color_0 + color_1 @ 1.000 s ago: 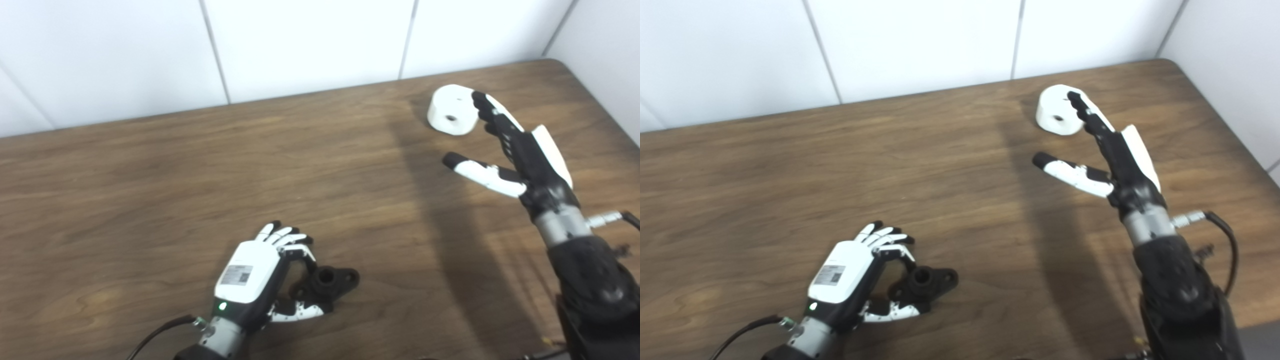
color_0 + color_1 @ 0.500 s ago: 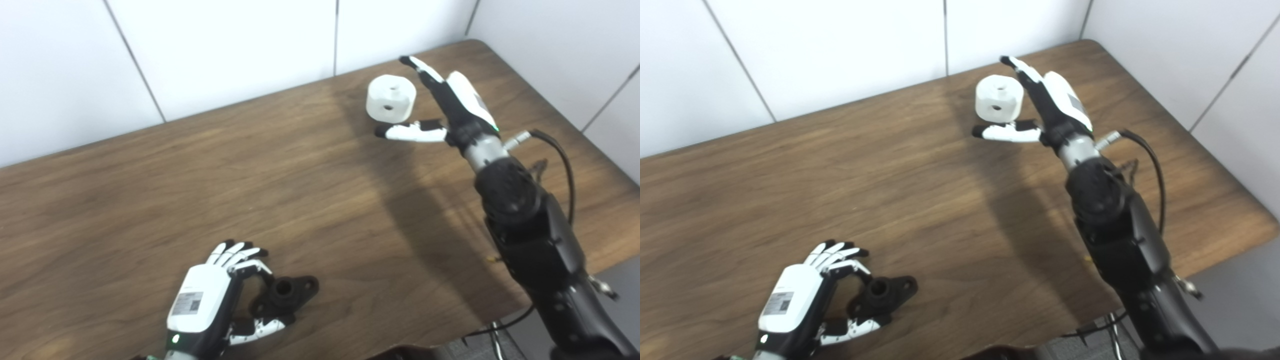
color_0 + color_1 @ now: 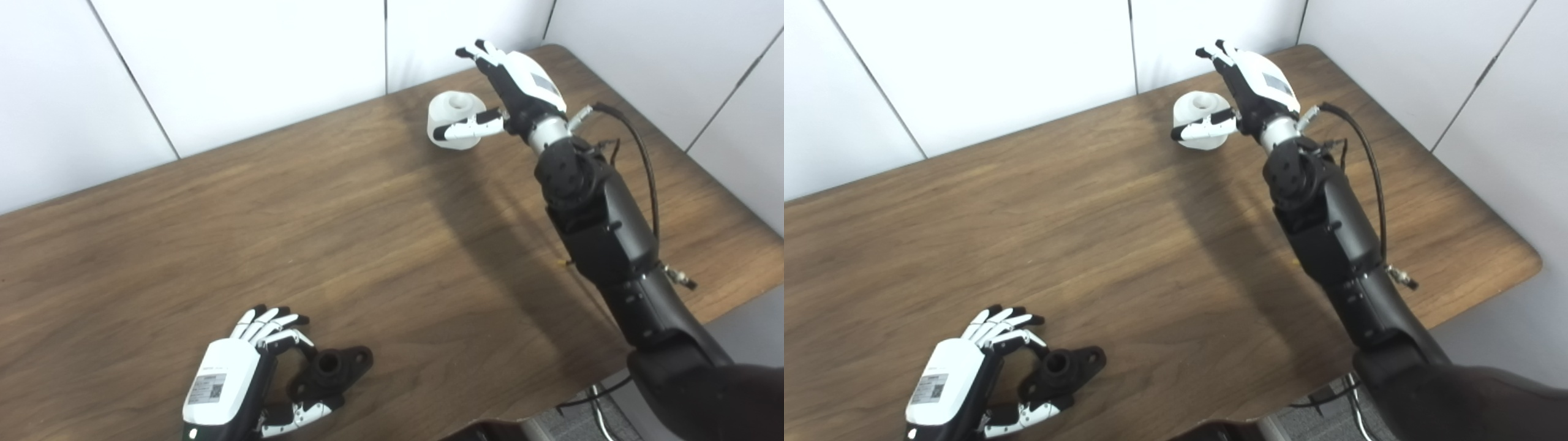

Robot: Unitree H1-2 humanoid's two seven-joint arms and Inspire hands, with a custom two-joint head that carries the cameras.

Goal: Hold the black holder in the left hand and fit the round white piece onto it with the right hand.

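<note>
The black holder [image 3: 334, 369] lies flat on the wooden table [image 3: 380, 245] near the front left edge, its hub hole facing up. My left hand [image 3: 236, 375] rests beside it, index finger curled against the hub and thumb along its near lobe, the other fingers spread; it is closed on the holder. The round white piece [image 3: 452, 110] stands at the far right of the table near the wall. My right hand [image 3: 513, 82] is open at it, thumb crossing its front face and fingers reaching past its far side, with no closed hold on it.
White wall panels [image 3: 245, 67] run just behind the table. The table's rounded right corner [image 3: 1528, 260] and front edge are close, with floor beyond. A black cable [image 3: 643, 165] loops off my right forearm.
The camera has swung, shifting the whole picture. My right hand has reached farther to the white piece; its thumb now crosses the piece's front. The left hand and holder keep the same pose.
</note>
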